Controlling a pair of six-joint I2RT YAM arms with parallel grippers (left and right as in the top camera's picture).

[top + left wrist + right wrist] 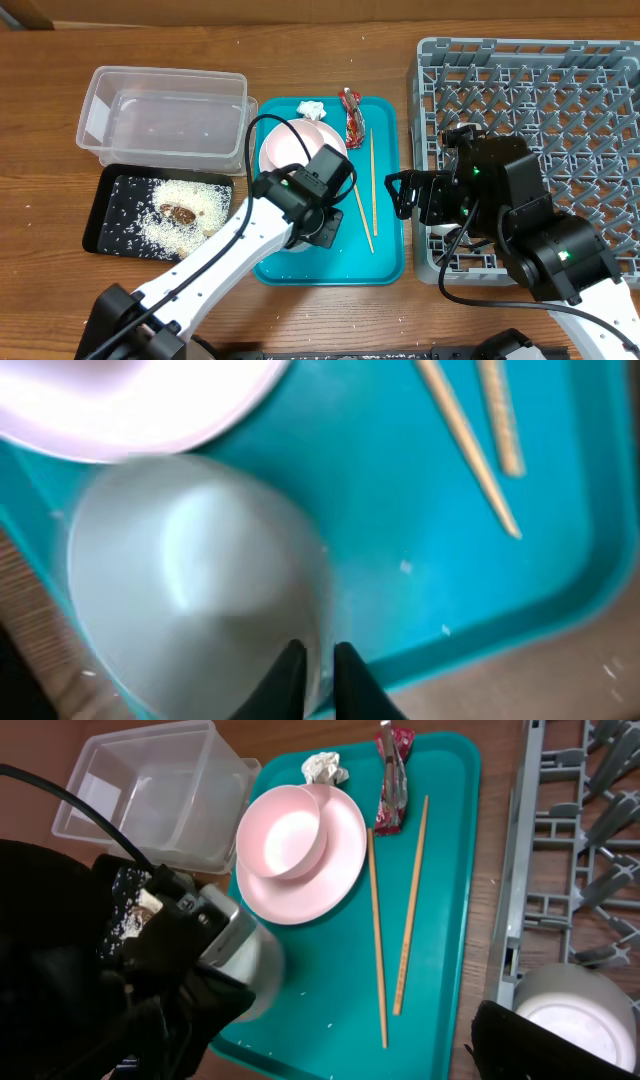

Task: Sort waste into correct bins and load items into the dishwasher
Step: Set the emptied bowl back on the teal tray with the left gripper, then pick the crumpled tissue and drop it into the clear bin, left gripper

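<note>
Left fingers (288,680) stand narrow astride the rim of the white bowl (200,590), over a corner of the teal tray (430,510); I cannot tell whether they pinch it. Right fingers (396,186) gape wide, holding nothing. I'd judge such a thin rim hold could slip, knocking the bowl into the pink plate (120,410) just beyond.

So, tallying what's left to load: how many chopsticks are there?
2: one chopstick beside the pink plate, the other chopstick just right of it, both on the teal tray. None seem hidden.
</note>
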